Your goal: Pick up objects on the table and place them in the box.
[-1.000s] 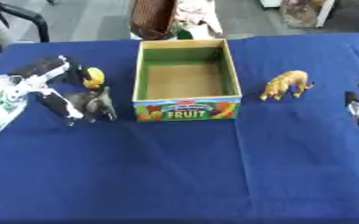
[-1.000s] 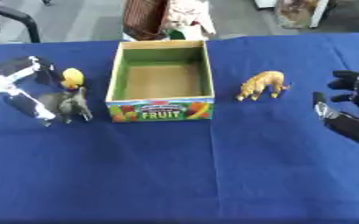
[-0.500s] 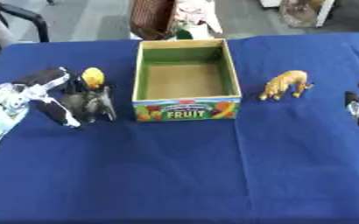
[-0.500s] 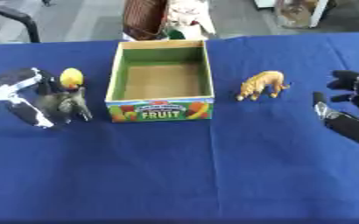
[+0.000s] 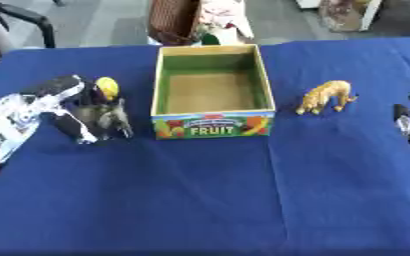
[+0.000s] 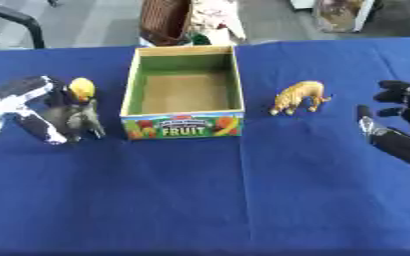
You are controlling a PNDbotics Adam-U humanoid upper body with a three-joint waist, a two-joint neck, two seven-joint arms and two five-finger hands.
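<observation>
Left hand (image 5: 55,107) fingers curled round grey animal (image 5: 103,117) (beside box (image 5: 210,85)) — right hand (image 6: 399,125) spread, idle

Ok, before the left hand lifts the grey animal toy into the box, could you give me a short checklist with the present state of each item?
1. Left hand at the grey toy animal: ok, fingers on both sides of it.
2. Grip closed on the toy: cannot tell.
3. Yellow toy clear of the grasp: not ok, it sits right against the hand.
4. Box open and empty: ok.
5. Path to the box free: ok, it stands just beside.
6. Right hand out of the way: ok, open at the right edge.
</observation>
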